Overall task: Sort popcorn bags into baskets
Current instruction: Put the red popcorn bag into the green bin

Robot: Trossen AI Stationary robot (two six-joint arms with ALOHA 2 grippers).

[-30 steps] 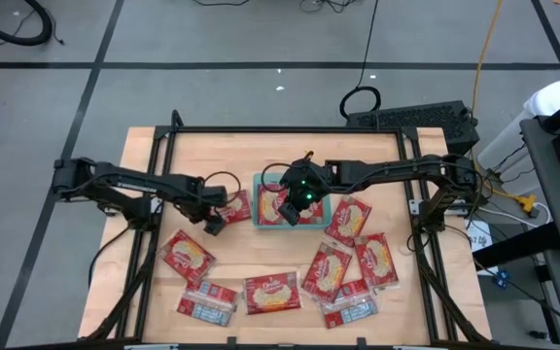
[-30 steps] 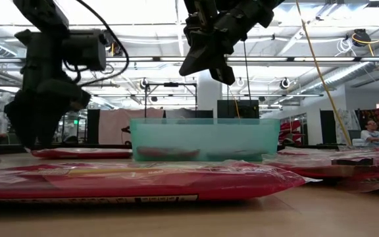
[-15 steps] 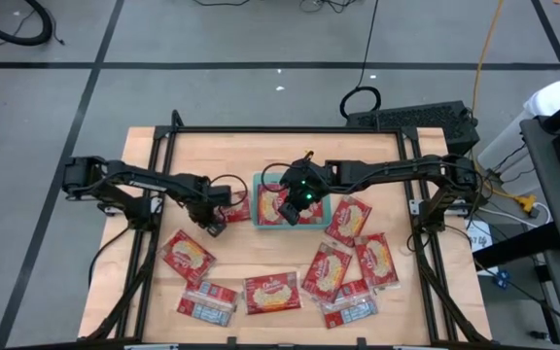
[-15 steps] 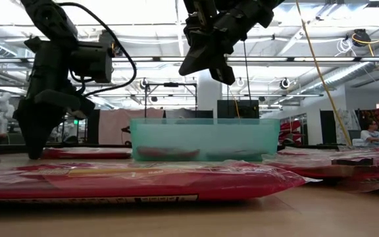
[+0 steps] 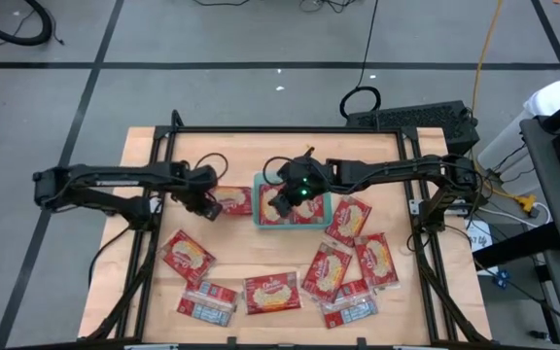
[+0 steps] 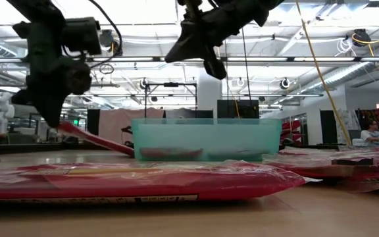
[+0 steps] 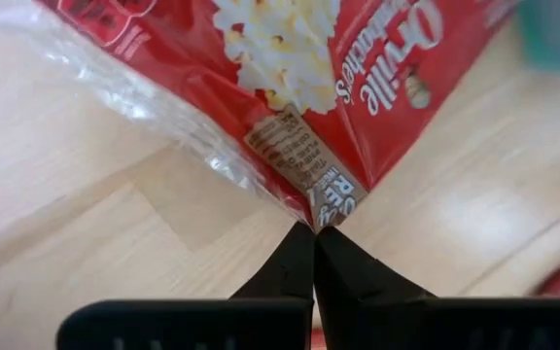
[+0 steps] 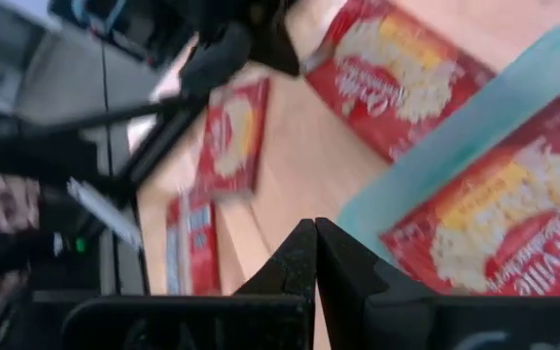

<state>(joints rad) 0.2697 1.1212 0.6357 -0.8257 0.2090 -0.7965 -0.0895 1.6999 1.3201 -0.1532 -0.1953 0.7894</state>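
Observation:
My left gripper (image 5: 205, 202) is shut on a red popcorn bag (image 5: 235, 201), picture side up, just left of the teal tray (image 5: 259, 216). In the low view the bag (image 6: 97, 139) slants down toward the tray (image 6: 206, 138). My right gripper (image 5: 285, 199) is shut and empty, high over the tray (image 8: 426, 165). A bag (image 8: 494, 224) lies flat in the tray. Several more bags lie flat on the near half of the table (image 5: 188, 255). My left gripper pinches one corner of the bag (image 7: 327, 206) between its two fingers, at the bag's left end, away from the tray. The fingers come from above and from the table's left. That end (image 6: 68, 127) is lifted; the opposite end (image 6: 127, 150) rests low beside the tray.
Bags lie at the near left (image 5: 207, 299), near middle (image 5: 272, 292) and right of the tray (image 5: 348, 219), some overlapping (image 5: 343, 282). One bag (image 6: 130, 181) lies close in the low view. Bare wood shows on the table's far strip (image 5: 261, 151).
My left gripper has gone up and toward the table's far edge, lifting the left end of the bag by its corner. The bag now slants, and its end by the tray stays down. My right gripper has tipped a little over the tray.

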